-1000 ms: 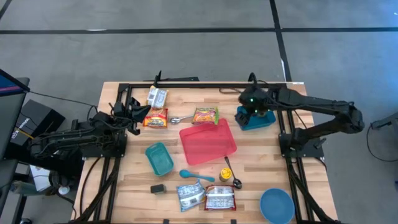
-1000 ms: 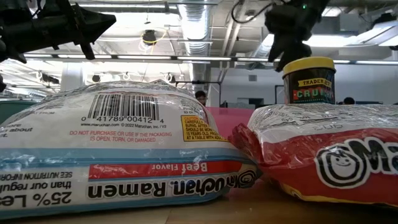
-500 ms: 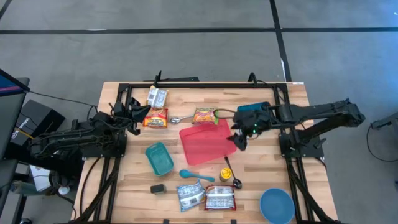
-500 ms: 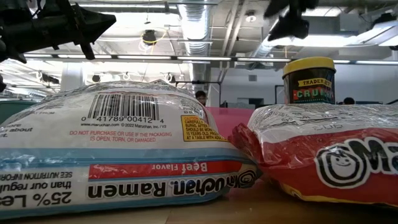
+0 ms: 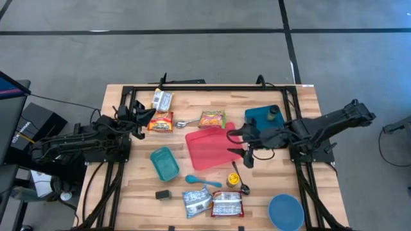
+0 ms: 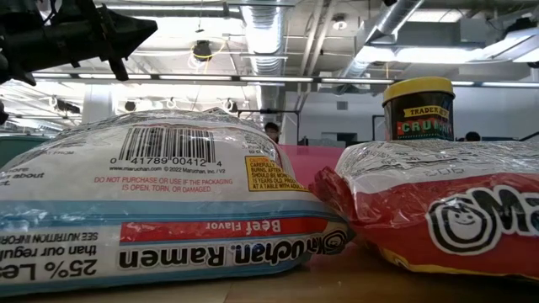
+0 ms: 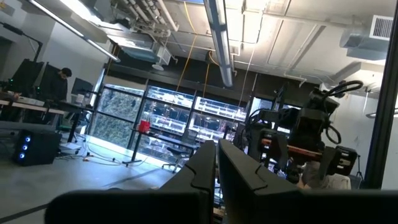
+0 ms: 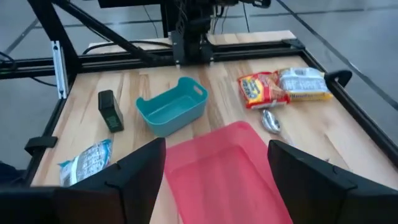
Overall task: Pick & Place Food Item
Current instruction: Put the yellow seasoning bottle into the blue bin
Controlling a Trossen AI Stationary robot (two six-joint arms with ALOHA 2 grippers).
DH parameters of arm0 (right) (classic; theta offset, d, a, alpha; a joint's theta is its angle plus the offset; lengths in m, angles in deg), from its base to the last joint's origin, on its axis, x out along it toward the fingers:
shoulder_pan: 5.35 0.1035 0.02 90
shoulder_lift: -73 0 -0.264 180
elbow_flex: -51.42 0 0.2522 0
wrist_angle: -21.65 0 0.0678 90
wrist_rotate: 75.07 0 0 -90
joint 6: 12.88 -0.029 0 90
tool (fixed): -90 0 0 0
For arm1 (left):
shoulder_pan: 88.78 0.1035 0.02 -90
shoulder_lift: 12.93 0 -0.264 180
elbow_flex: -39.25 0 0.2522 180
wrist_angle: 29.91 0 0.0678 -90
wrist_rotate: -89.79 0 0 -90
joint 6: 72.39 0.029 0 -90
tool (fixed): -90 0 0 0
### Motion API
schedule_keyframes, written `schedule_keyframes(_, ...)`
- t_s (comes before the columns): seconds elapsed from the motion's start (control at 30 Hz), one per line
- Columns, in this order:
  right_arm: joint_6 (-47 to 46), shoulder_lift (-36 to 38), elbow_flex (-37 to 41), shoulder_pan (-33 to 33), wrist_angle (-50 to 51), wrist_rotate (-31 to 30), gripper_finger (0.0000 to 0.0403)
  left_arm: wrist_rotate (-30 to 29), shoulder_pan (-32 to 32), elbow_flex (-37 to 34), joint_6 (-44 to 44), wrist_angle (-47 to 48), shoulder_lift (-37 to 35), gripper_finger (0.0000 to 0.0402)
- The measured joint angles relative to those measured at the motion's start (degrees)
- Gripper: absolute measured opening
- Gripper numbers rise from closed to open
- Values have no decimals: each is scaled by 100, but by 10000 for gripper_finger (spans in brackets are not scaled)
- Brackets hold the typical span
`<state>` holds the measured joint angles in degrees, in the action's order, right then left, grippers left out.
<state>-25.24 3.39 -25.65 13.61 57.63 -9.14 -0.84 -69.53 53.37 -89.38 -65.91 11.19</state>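
1. My right gripper [image 5: 239, 147] hangs over the red tray's [image 5: 212, 151] edge, fingers spread wide, holding nothing.
2. The peanut butter jar [image 5: 244, 188] stands near the spoon [image 5: 235, 173]; a low approach could topple it.
3. My left gripper [image 7: 216, 163] waits shut, empty.

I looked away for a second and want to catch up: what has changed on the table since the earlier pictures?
The right end effector, open and empty, swung from above the dark teal plate at the table's far right toward the middle, and now hangs over the right edge of the red tray. A small jar now shows on that plate. The left end effector, shut, and the other items stayed put.
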Motion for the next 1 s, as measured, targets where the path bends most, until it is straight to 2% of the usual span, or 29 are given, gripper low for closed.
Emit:
schedule_keyframes(0.2,76,-2,0,-1,-83,0,277,1,0,2,0,2,0,12)
schedule_keyframes(0.63,422,-2,2,-55,-1230,17,277,0,-2,0,0,10,2,12)
schedule_keyframes(1.0,-160,-2,2,362,-1238,172,277,2,0,0,0,50,2,12)
